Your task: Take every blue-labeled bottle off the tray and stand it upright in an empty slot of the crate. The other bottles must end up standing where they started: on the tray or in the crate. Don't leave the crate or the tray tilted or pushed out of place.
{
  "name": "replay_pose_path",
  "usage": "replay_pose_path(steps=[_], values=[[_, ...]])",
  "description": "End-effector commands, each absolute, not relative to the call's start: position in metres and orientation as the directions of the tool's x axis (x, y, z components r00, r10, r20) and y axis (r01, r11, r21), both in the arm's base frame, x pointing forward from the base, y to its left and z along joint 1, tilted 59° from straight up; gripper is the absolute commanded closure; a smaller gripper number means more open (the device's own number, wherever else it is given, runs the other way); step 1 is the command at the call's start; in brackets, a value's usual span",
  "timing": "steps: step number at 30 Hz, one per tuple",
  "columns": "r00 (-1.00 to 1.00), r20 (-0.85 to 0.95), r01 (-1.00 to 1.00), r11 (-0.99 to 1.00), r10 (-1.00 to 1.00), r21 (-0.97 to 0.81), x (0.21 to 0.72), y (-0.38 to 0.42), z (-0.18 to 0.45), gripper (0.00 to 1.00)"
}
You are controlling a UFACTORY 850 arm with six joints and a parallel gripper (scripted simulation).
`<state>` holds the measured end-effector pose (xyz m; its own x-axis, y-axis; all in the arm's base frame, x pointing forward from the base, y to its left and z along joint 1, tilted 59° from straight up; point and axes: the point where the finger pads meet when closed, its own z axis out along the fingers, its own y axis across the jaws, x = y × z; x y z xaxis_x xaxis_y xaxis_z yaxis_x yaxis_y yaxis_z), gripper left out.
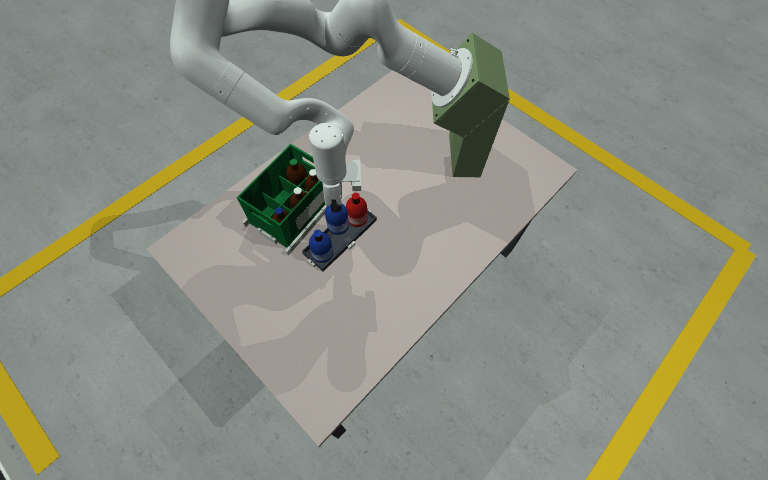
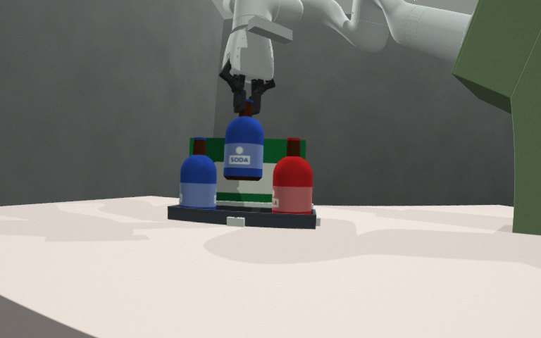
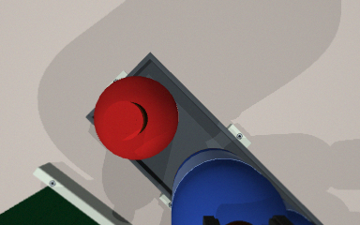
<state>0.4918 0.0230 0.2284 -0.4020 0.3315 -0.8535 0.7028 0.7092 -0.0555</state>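
Observation:
My gripper (image 2: 248, 101) is shut on the neck of a blue-labeled soda bottle (image 2: 243, 146) and holds it upright, clear above the dark tray (image 2: 241, 217). The held bottle also shows in the overhead view (image 1: 336, 217) and fills the bottom of the wrist view (image 3: 230, 192). A second blue-labeled bottle (image 2: 198, 179) stands at the tray's left end. A red-labeled bottle (image 2: 292, 181) stands at the right end, and it also shows in the wrist view (image 3: 136, 117). The green crate (image 1: 277, 195) sits right behind the tray and holds several brown bottles.
The arm's green base block (image 1: 472, 107) stands at the far right of the table. The crate's near corner (image 3: 42, 208) shows at the bottom left of the wrist view. Yellow floor lines run around the table.

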Motion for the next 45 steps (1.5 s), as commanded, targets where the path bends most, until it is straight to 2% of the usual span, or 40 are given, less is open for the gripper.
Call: replay_pose_path(steps=[1, 45], values=[[-0.402, -0.854, 0.702, 0.710, 0.332, -0.055, 0.489, 0.026, 0.231, 1.00], [-0.402, -0.854, 0.702, 0.710, 0.332, -0.055, 0.461, 0.056, 0.255, 1.00]])
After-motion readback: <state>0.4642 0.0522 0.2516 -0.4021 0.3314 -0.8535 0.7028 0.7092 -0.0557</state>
